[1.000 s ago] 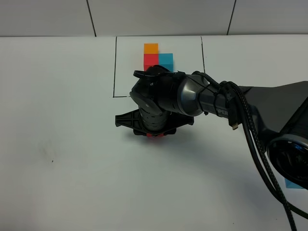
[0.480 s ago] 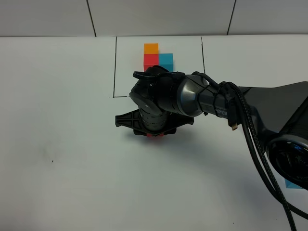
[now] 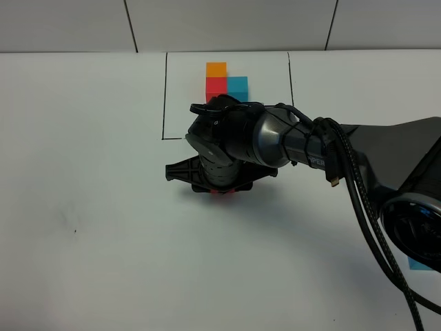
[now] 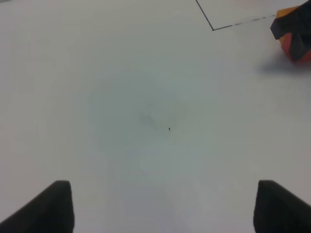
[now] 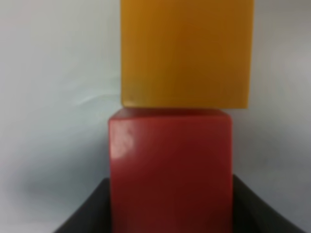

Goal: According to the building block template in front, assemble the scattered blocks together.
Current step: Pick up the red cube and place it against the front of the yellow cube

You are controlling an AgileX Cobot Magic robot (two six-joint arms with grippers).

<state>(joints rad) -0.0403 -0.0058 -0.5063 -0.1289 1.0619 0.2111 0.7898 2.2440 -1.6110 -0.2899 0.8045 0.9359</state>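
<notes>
Currently right gripper (image 5: 170,209) clamps small matte red cube (image 5: 170,165), which touches small matte orange cube (image 5: 187,53). Left gripper (image 4: 167,208) wide apart, empty.

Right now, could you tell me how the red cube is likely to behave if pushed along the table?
The red cube looks rigid and flat-faced, so it should slide, not roll. Pushed further, it would probably shove along the orange cube touching it.

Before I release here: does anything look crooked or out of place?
The orange block touches the red block held in the right end effector but sits offset sideways, so their edges do not line up. The light blue block lies far off, beside the right arm.
</notes>
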